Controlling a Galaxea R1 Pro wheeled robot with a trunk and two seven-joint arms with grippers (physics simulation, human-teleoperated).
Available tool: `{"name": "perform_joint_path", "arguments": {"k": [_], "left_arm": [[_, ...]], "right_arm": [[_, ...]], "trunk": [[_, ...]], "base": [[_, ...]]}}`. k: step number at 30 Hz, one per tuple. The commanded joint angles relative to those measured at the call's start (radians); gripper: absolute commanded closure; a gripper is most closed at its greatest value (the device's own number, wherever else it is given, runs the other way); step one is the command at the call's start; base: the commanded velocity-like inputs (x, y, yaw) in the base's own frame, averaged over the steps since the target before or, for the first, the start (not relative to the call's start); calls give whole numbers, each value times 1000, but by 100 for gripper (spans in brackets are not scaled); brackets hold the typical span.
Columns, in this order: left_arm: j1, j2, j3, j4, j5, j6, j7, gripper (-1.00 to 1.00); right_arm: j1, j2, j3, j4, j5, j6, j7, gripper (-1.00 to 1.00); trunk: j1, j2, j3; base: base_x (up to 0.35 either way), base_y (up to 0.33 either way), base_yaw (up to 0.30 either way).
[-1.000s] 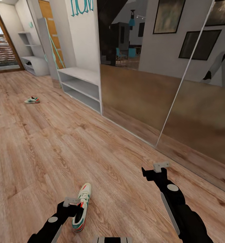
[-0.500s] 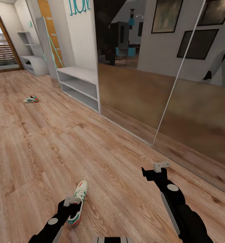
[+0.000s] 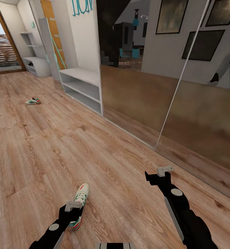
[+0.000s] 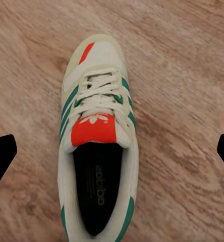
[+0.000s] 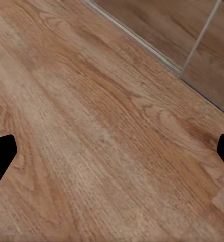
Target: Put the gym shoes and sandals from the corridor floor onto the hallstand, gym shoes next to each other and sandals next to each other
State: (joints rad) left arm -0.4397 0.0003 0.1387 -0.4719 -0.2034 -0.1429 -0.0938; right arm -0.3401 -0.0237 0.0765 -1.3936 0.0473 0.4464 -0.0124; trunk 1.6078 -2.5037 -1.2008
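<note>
One gym shoe (image 3: 80, 202) lies on the corridor floor (image 3: 42, 152), cream-white with green stripes and a red tongue label. My left gripper (image 3: 72, 206) hovers over its heel end, open; in the left wrist view the shoe (image 4: 97, 141) lies between the spread fingertips (image 4: 2, 156), untouched. The other gym shoe (image 3: 33, 101) lies far off at the left. Beyond it, by the glass door, stands the hallstand (image 3: 37, 67) with wall shelves above. My right gripper (image 3: 162, 173) is open over bare floor (image 5: 112, 131). The sandals are out of view.
A long low white open shelving unit (image 3: 82, 86) stands against the wall under mint letters (image 3: 81, 7). Mirrored sliding doors (image 3: 170, 86) run along the right side. A glass door (image 3: 2, 52) closes the corridor's far end.
The head view has shifted a little. My left gripper now sits further over the near gym shoe, covering more of its heel. The right arm has not moved.
</note>
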Motion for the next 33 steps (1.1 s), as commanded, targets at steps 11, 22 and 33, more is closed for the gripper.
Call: {"name": "perform_joint_path", "arguments": {"k": [11, 22, 33], "left_arm": [[-1, 0, 12, -11, -11, -4, -6, -100], [-15, 0, 9, -19, -11, -4, 24, -100], [-17, -1, 9, -41, -8, -22, 43, -100]], "right_arm": [[0, -1, 0, -4, 5, 6, -1, -100], [0, -1, 0, -3, 5, 6, -1, -100], [0, -1, 0, -2, 5, 6, -1, -100]], "trunk": [[3, -2, -29], [7, -4, -88], [12, -7, -148]], "base": [[0, 0, 4], [0, 0, 0], [0, 0, 0]]}}
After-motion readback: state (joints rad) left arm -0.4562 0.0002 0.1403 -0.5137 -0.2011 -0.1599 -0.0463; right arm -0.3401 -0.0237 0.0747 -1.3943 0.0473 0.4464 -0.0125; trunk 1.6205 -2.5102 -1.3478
